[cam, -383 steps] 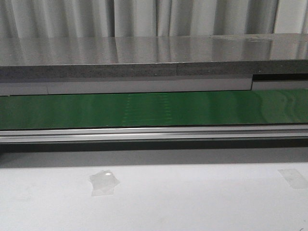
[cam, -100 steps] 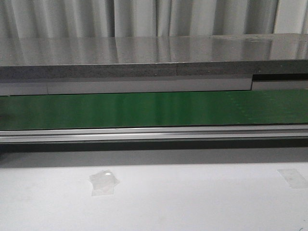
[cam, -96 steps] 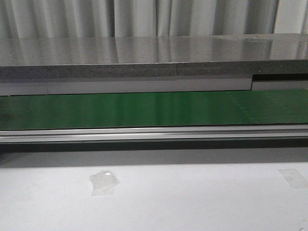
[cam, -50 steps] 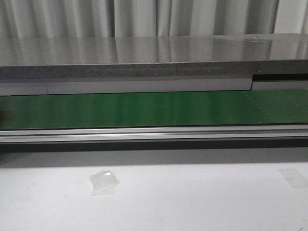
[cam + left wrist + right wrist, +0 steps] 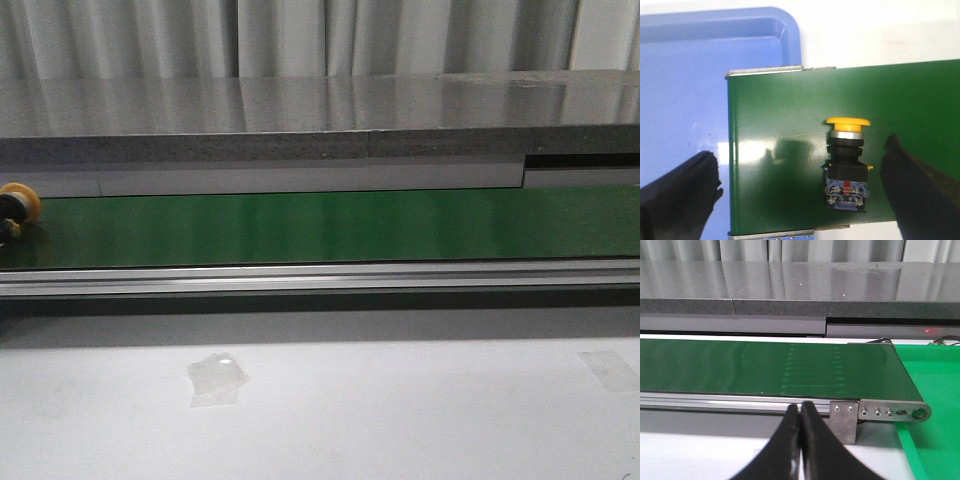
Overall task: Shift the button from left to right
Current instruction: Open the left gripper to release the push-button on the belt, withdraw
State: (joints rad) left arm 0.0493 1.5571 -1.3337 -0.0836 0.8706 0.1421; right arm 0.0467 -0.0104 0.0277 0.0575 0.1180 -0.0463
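Note:
The button, with a yellow mushroom cap and a black body with bluish contacts, lies on its side on the green conveyor belt near the belt's end. My left gripper hangs open above it. Its black fingers stand wide apart, and the button is closer to the other finger, touching neither. In the front view only part of the button shows, at the far left of the belt. My right gripper is shut on nothing, in front of the belt's other end.
A blue tray sits under and beyond the belt's left end. A green tray lies past the right end. An aluminium rail runs along the belt's front. Two tape patches are stuck on the white table.
The button's yellow cap has come into the front view at the belt's far left edge; half a second ago only a dark trace showed there.

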